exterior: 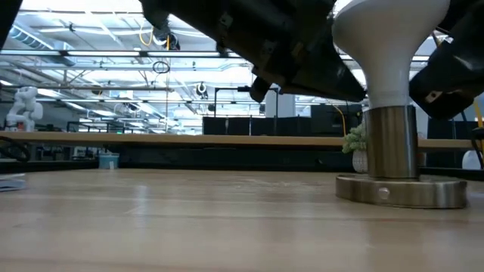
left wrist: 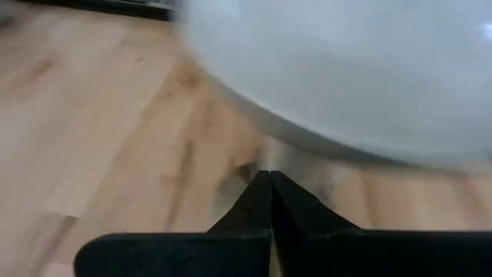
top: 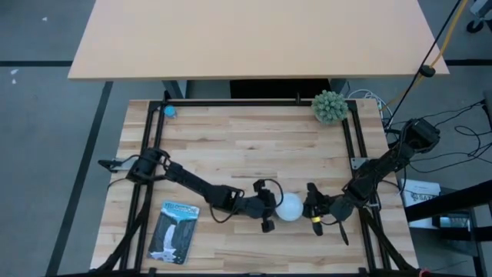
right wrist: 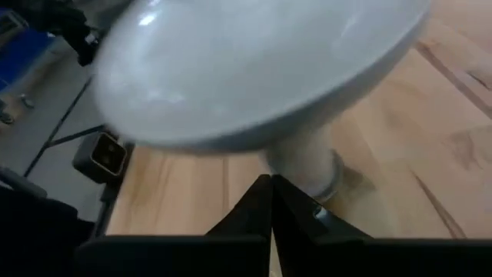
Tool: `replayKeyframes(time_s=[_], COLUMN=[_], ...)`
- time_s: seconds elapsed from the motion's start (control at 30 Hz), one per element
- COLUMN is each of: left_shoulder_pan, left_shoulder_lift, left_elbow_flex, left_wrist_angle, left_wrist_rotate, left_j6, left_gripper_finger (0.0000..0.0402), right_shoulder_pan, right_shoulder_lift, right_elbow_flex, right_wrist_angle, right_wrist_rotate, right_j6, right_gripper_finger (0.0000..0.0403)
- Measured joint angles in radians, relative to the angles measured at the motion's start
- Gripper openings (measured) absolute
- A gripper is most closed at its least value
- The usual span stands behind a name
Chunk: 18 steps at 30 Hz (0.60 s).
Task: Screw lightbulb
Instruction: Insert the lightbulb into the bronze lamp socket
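- Closed fingers of the left gripper (left wrist: pixel 269 201) fill the foreground of its wrist view, tips pressed together, holding nothing; the lightbulb (left wrist: pixel 346 69) sits just ahead of them.
- Across the bulb, the right gripper (right wrist: pixel 270 201) is likewise pinched shut and empty, its tips just short of the bulb's neck.
- Between the two grippers the lightbulb stands upright in a metal socket base (exterior: pixel 401 189) on the wooden table (top: pixel 246 146).
- Well behind the right gripper, a small green plant (top: pixel 329 106) stands at the table's far edge.
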Motion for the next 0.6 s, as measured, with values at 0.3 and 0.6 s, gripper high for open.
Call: replayKeyframes(time_s=[0.3, 0.6], left_shoulder_pan=[0.014, -0.033], left_shoulder_lift=[0.001, 0.001], left_elbow_flex=[0.000, 0.000], left_wrist_angle=[-0.004, -0.023], left_wrist_rotate=[-0.013, -0.001], left_j6=[-0.025, -0.031], left_gripper_finger=[0.0000, 0.0000], right_shoulder_pan=[0.000, 0.004], right_shoulder_lift=[0.000, 0.000], right_elbow_flex=[0.003, 0.002], right_wrist_angle=[-0.009, -0.111], right_wrist_rotate=[-0.021, 0.050], right_j6=[0.002, 0.055], right_gripper_finger=[0.0000, 0.0000])
